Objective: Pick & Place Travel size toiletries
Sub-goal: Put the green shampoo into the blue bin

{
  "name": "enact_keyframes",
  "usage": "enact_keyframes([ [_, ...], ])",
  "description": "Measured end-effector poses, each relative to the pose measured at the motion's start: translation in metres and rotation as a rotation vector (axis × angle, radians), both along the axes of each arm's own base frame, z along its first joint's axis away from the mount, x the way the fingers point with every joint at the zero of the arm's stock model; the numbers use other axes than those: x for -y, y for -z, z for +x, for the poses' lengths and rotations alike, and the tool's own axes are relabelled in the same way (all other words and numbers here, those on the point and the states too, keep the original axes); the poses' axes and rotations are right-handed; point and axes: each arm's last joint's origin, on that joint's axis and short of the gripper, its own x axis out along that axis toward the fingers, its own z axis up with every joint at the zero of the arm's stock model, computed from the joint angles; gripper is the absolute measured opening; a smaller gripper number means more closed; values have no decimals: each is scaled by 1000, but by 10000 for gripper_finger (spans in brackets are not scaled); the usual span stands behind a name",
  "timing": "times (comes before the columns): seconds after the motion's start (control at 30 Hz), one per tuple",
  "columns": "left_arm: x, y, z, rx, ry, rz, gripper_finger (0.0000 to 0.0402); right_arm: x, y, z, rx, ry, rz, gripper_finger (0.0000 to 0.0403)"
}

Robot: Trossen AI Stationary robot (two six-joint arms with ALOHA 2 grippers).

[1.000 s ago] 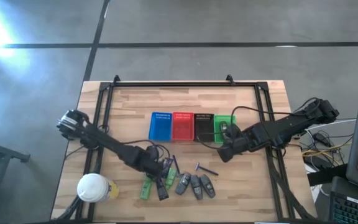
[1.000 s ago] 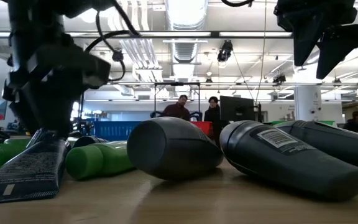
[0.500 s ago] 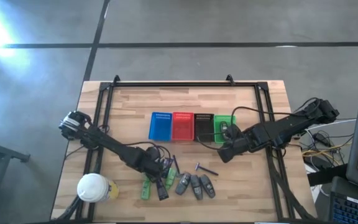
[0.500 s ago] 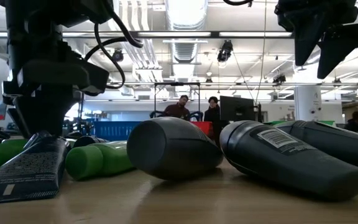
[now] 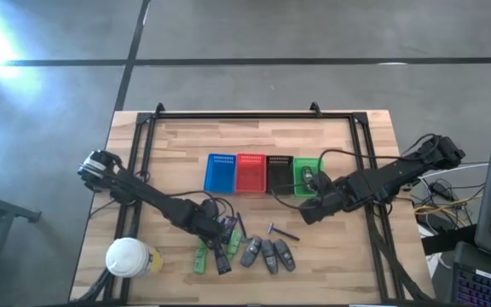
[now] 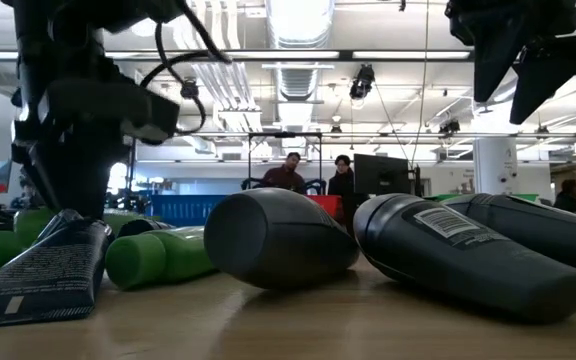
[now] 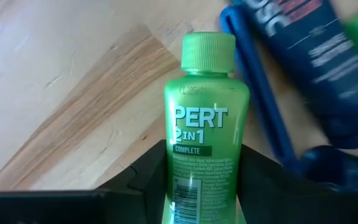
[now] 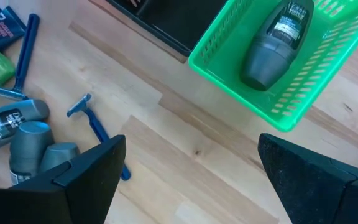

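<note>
The travel size toiletries lie near the table's front edge. They are green bottles (image 5: 199, 257), a dark sachet (image 5: 222, 263), grey oval bottles (image 5: 268, 254) and a blue razor (image 5: 283, 231). My left gripper (image 5: 223, 242) points down over a green PERT bottle (image 7: 204, 118), with one finger on each side of it. My right gripper (image 5: 312, 211) hangs wide open above bare wood in front of the green basket (image 8: 229, 74). A grey bottle (image 8: 275, 43) lies in that basket. My left gripper has the green PERT bottle's body between its two fingers, which lie against its two long sides (image 7: 170, 180). They are on the lower half, away from the cap (image 7: 209, 48). The fingers come steeply from above and lie across the bottle. The bottle is held label up just off the wood.
Blue (image 5: 220, 172), red (image 5: 251, 173), black (image 5: 279, 173) and green (image 5: 308, 175) baskets stand in a row at the table's middle. A white-lidded cup (image 5: 128, 257) stands at the front left. A second blue razor (image 7: 260, 99) and a dark sachet (image 7: 303, 37) lie right beside the held bottle.
</note>
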Motion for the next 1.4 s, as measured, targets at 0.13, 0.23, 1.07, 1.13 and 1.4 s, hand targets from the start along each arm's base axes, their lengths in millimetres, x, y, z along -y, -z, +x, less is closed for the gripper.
enact_keyframes([
  [0.13,-2,-9,-3,33,-33,-1,157,0,0,0,1,-2,-2,363],
  [0.23,-4,-21,-5,84,-72,-4,157,0,0,0,11,2,-21,364],
  [1.07,-145,-72,10,320,-436,133,156,7,-20,-12,169,120,-12,363],
  [1.13,-152,-64,13,287,-453,135,156,7,-20,-12,173,135,-9,363],
  [1.4,-163,-35,25,195,-509,98,156,8,-20,-12,187,164,-20,363],
])
